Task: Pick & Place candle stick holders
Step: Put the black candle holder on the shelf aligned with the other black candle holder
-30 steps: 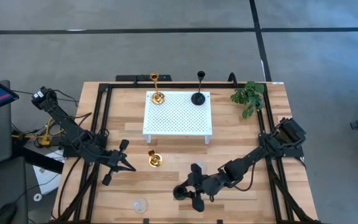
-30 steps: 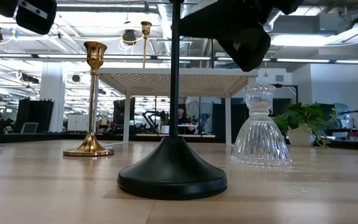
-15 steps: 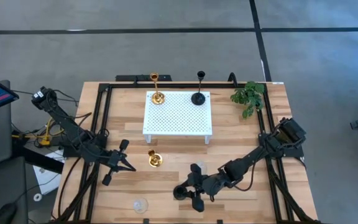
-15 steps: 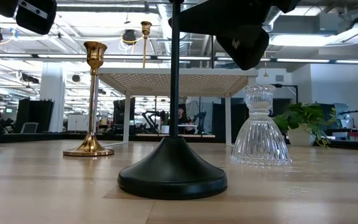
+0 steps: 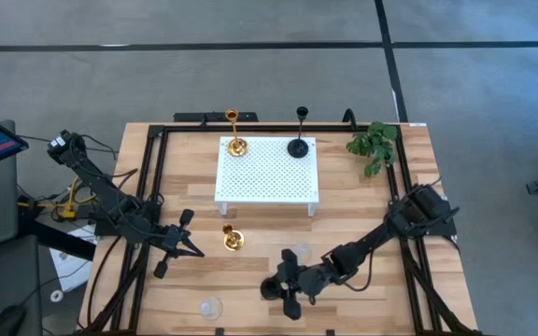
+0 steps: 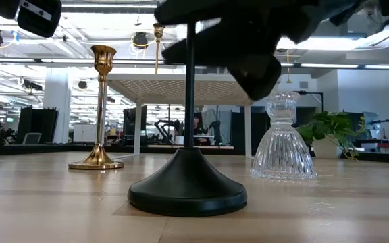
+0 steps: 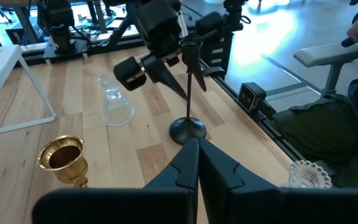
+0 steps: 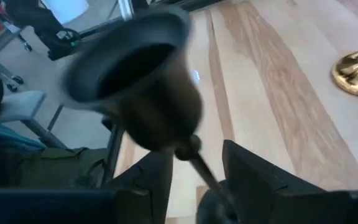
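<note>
A black candle stick holder [image 6: 188, 189] stands upright on its round base near the table's front edge [image 5: 270, 290]. My right gripper [image 8: 194, 177] is open, with a finger on each side of the thin stem [image 7: 193, 68] just under the cup [image 8: 135, 81], and a gap shows on both sides. A gold holder [image 5: 233, 240] stands to its left, and a clear glass one [image 6: 282, 142] stands just behind it. Another clear holder [image 5: 211, 306] stands at the front edge. My left gripper [image 5: 197, 250] waits shut by the gold holder.
A white perforated platform [image 5: 267, 173] at the table's middle back carries a gold holder [image 5: 236, 145] and a black one [image 5: 297, 147] along its far edge. A green plant sprig [image 5: 374, 145] lies at the back right. Dark frame rails run along the table's sides.
My right gripper has sunk along the black holder's stem and shifted a little toward the table's left edge. Its fingers stand slightly closer together. The holder has stayed upright in place.
</note>
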